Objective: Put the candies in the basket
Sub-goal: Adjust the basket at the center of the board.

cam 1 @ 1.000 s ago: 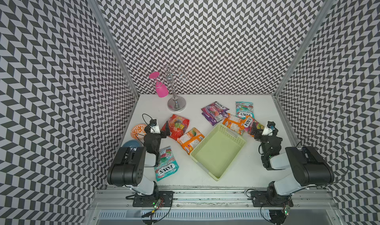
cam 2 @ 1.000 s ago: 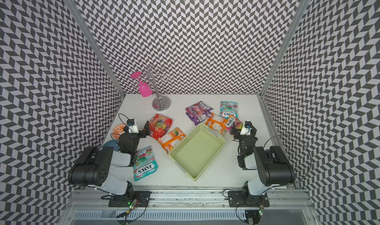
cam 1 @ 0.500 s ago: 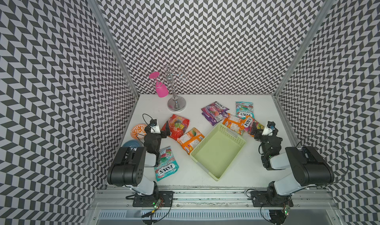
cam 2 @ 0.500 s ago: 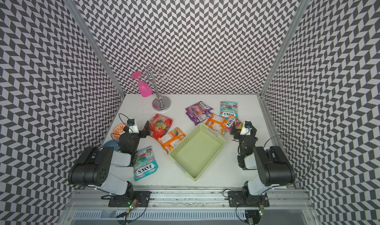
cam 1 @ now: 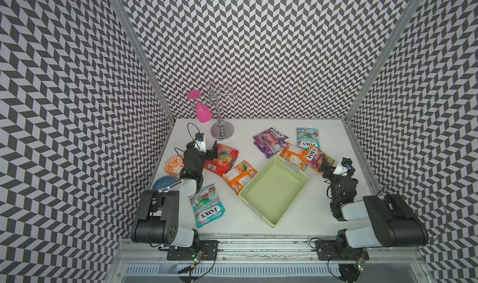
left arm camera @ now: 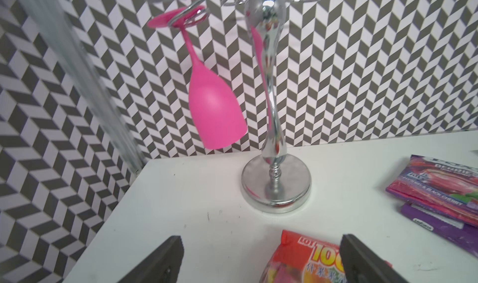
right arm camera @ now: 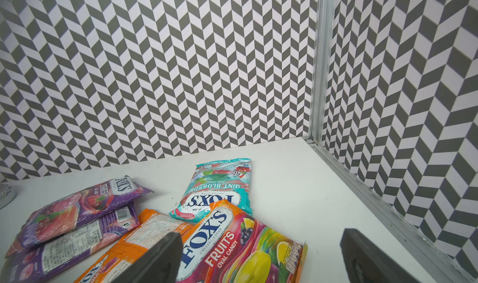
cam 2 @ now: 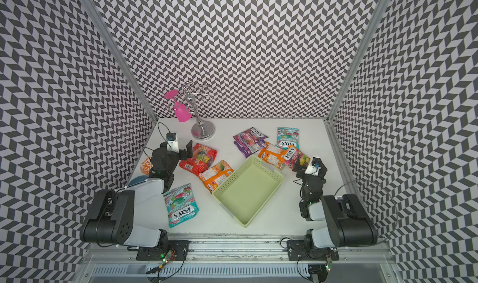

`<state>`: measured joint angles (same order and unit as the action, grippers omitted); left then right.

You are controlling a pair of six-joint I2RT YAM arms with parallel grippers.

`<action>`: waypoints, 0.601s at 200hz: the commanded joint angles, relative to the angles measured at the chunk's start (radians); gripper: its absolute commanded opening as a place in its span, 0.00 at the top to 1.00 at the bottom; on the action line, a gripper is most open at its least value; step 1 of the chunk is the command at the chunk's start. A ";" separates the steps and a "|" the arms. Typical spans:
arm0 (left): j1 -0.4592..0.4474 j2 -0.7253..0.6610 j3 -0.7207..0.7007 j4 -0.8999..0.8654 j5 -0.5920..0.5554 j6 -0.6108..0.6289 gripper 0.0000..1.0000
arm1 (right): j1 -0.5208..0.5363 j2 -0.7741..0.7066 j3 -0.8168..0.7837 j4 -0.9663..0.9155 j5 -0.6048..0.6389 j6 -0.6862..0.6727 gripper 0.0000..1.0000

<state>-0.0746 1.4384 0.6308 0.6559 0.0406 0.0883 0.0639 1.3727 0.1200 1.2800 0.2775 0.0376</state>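
Pale green basket (cam 1: 274,191) sits on the counter (cam 1: 310,217); we note all candies (cam 1: 207,204) lying outside it. Wide open, holding nothing: left gripper (left arm camera: 261,261) over the red bag (left arm camera: 297,258), right gripper (right arm camera: 258,255) over the fruit bag (right arm camera: 227,240).

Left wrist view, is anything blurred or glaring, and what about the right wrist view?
Left wrist view: the corner post is smeared, the chrome stand mirrors the pink glass. Right wrist view: sharp lettering, mild sheen on the fruit candy bag.
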 commanded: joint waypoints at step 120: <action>-0.139 -0.148 0.340 -0.939 0.404 0.053 0.01 | 0.006 -0.724 0.334 -1.272 -0.312 0.549 0.01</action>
<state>-0.2138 1.3140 1.0260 -0.2226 0.3069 0.1318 0.0650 0.7124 0.4587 0.1936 0.1501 0.5198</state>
